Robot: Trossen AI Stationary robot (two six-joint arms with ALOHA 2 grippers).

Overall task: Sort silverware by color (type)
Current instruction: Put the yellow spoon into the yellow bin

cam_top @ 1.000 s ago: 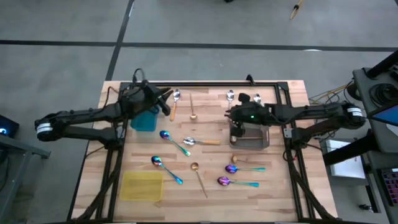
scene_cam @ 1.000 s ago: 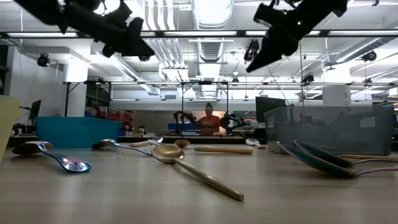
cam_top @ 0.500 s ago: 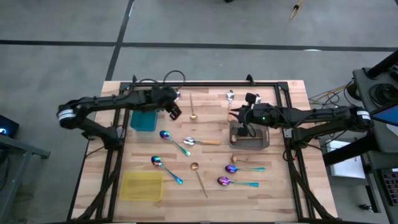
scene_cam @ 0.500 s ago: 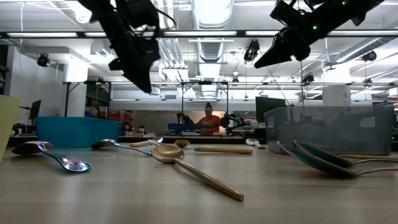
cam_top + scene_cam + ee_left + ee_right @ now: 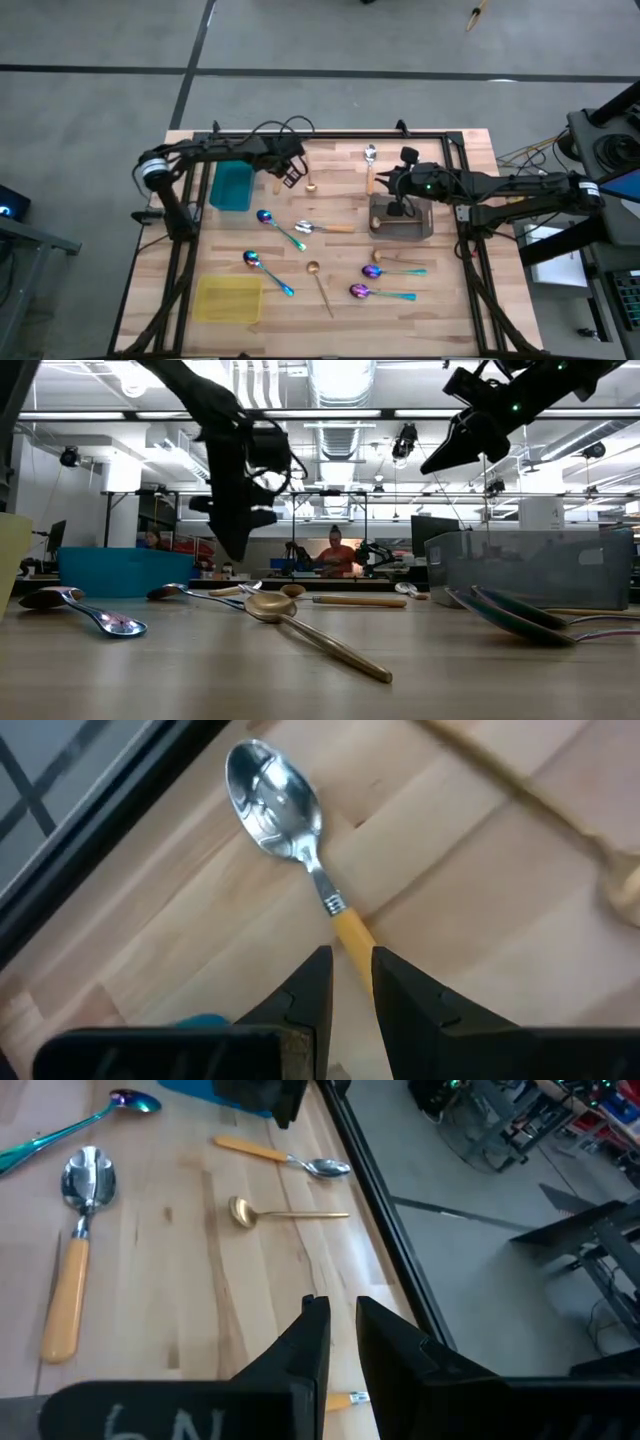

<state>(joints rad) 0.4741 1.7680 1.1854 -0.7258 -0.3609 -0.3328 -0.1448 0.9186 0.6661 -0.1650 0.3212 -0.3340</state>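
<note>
A silver spoon with an orange handle (image 5: 272,795) lies flat near the table's far edge. My left gripper (image 5: 351,960) hangs above its handle, pointing steeply down, shut to a narrow slit and clear of the wood in the low view (image 5: 235,548). My right gripper (image 5: 388,185) is shut and holds nothing, raised over the far end of the grey tray (image 5: 402,222). Loose on the table lie a gold spoon (image 5: 310,172), two more orange-handled spoons (image 5: 370,160) (image 5: 322,228), and blue-purple spoons (image 5: 278,228) (image 5: 266,270) (image 5: 388,271).
The teal tray (image 5: 232,186) stands just left of my left gripper, and the yellow tray (image 5: 228,298) sits at the near left. Another gold spoon (image 5: 320,284) and a blue-purple spoon (image 5: 378,293) lie toward the near edge. A black frame rail (image 5: 340,136) runs along the far edge.
My left gripper has tipped from nearly level to steeply downward, and sunk over the orange-handled spoon at the far edge. My right gripper has drawn back a little toward the table's right edge.
</note>
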